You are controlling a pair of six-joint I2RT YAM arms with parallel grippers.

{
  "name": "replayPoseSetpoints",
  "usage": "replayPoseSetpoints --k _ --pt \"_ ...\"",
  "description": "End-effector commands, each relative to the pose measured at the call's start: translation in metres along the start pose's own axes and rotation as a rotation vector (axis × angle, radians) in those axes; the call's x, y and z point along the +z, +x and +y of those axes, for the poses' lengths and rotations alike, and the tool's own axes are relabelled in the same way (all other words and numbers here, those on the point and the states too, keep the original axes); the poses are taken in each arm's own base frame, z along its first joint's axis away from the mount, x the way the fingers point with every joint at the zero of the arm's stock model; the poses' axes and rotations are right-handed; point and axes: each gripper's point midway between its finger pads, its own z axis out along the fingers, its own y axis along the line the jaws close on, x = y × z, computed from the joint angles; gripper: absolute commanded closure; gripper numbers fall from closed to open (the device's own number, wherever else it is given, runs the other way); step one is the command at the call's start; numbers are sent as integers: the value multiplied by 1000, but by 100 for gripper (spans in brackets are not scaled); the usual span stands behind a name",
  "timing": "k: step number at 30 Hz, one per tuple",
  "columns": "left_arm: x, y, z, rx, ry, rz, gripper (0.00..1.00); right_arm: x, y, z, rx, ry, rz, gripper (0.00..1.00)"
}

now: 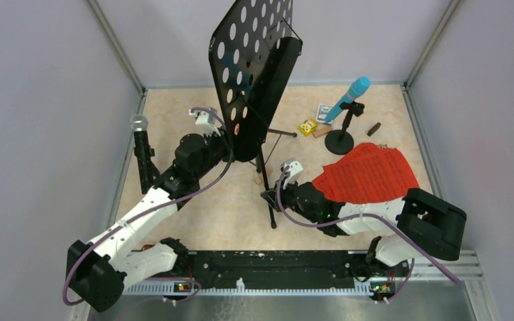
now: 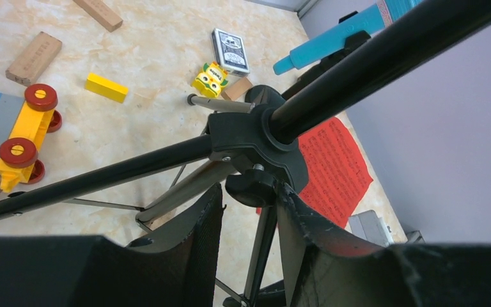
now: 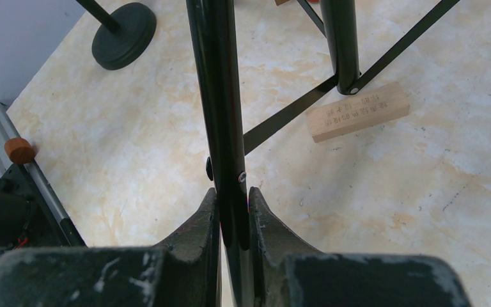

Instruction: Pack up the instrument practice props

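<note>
Upright near the middle of the tabletop (image 1: pixel 234 221): black hole-punched music desk (image 1: pixel 251 60) on tripod legs. Clamped narrow in the right tool (image 3: pixel 233 192), at about 6 o'clock of the stand: one black tripod leg (image 3: pixel 220 96), with fingers pressing it from both sides. Flat on the tabletop, just beside the lower end of the stand's centre post: small wooden block (image 3: pixel 358 110).

Closed part-way in the left tool (image 2: pixel 250 192), reaching in from 9 o'clock: round knob (image 2: pixel 254 187) under the tripod hub (image 2: pixel 256 141), a finger against each side of it.

At 4 o'clock, next to the right arm: red sheet-music pages (image 1: pixel 368 174), lying flat. At 2 o'clock: blue microphone (image 1: pixel 349 97), tilted in a black round-based mic holder (image 1: pixel 339 140). At 9 o'clock, close to the left wall: black silver-headed microphone (image 1: pixel 139 123), upright, its holder's base hidden behind the left arm.

Scattered beyond the tripod in the left wrist view: colourful toy vehicle (image 2: pixel 22 137), yellow block (image 2: pixel 106 87), pack of cards (image 2: pixel 230 51), and small yellow figure (image 2: pixel 210 78) touching that pack.
</note>
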Motion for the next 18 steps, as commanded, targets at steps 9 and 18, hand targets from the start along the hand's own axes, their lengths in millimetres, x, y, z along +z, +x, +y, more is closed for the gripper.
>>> replayPoseSetpoints --k 9,18 --pt "1 -23 3 -22 -11 -99 57 5 -6 -7 111 61 -17 100" --pt "3 -26 2 -37 -3 -105 70 5 -5 -7 107 61 -10 100"
